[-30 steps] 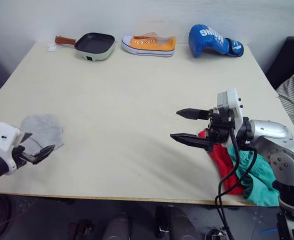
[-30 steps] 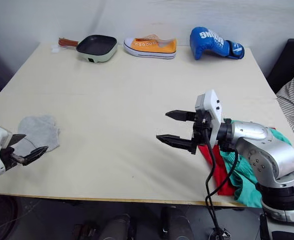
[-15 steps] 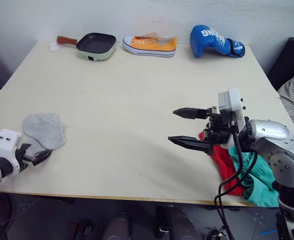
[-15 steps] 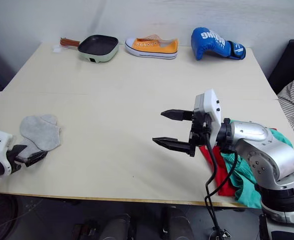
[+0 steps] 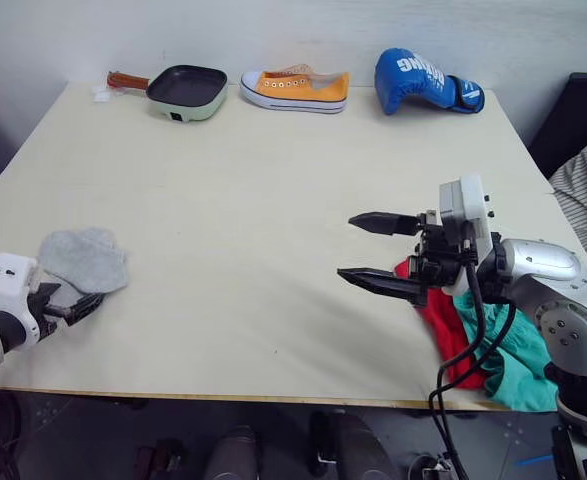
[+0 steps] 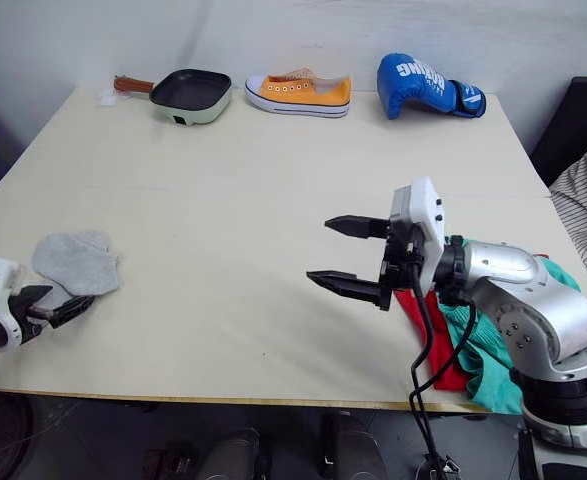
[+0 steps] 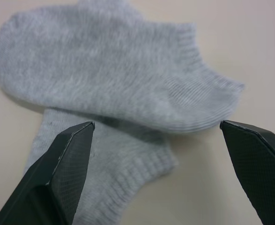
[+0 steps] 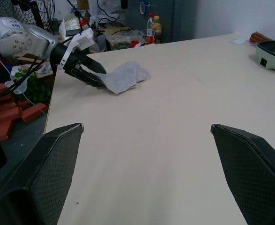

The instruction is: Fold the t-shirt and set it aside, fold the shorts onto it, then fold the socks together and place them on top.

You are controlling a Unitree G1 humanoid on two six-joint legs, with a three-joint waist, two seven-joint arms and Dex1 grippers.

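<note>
My left pincer, gaping and empty, frames the socks (soft, light knit), best pinched at their overlapping cuffs.

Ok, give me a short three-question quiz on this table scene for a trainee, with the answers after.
1. True or false: the left pincer is open at the socks.
2. Which garment lies partly over the other by the right pincer? A: the t-shirt over the shorts. B: the shorts over the t-shirt. C: they lie apart.
3. Name the three things along the table's far edge, from the robot's left to right.

Key
1. True; the left wrist view shows its fingers spread with the socks between them.
2. A.
3. A frying pan, an orange shoe, a blue boxing glove.
</note>
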